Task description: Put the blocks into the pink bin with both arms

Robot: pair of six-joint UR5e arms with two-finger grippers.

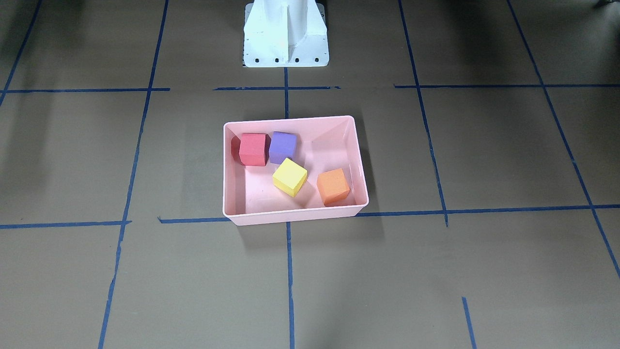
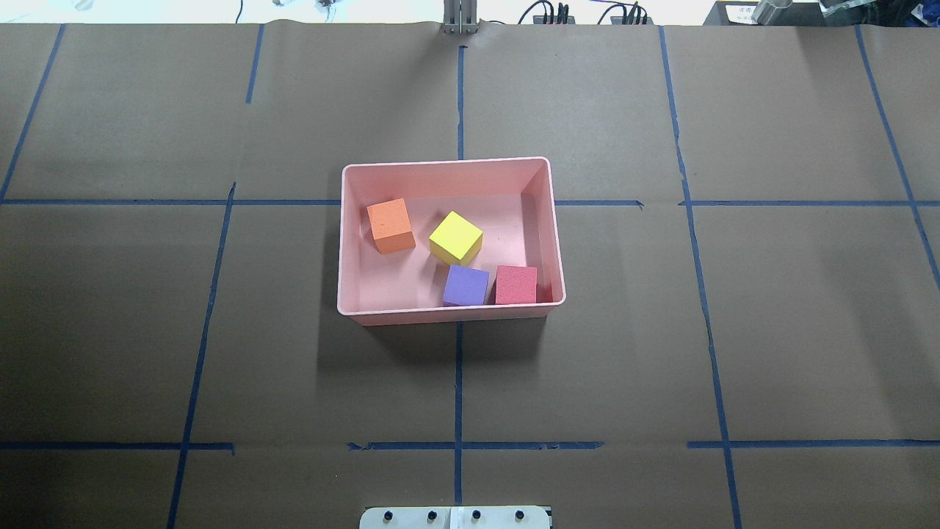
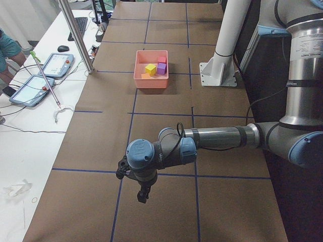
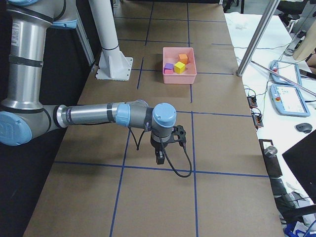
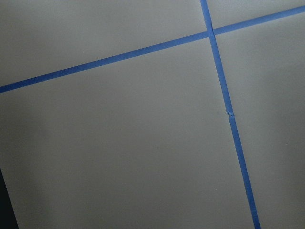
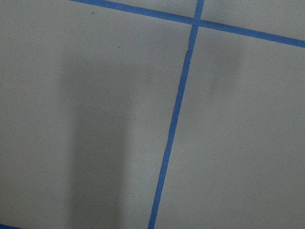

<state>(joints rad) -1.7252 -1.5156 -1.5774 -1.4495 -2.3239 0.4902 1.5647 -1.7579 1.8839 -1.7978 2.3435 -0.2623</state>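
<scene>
The pink bin (image 1: 290, 218) sits mid-table, also in the overhead view (image 2: 448, 314). In it lie the red block (image 1: 253, 149), the purple block (image 1: 283, 147), the yellow block (image 1: 289, 177) and the orange block (image 1: 333, 186). My left gripper (image 3: 143, 196) shows only in the exterior left view, hanging well above the table far from the bin (image 3: 150, 82). My right gripper (image 4: 160, 159) shows only in the exterior right view, also far from the bin (image 4: 179, 77). I cannot tell whether either is open or shut. Both wrist views show only brown paper and blue tape.
The white pedestal (image 1: 286, 34) stands behind the bin on the robot's side. A side table with tablets (image 3: 55, 64) and a metal pole (image 3: 75, 35) lies beyond the table's far edge. Blue tape lines (image 2: 459, 382) cross the brown paper.
</scene>
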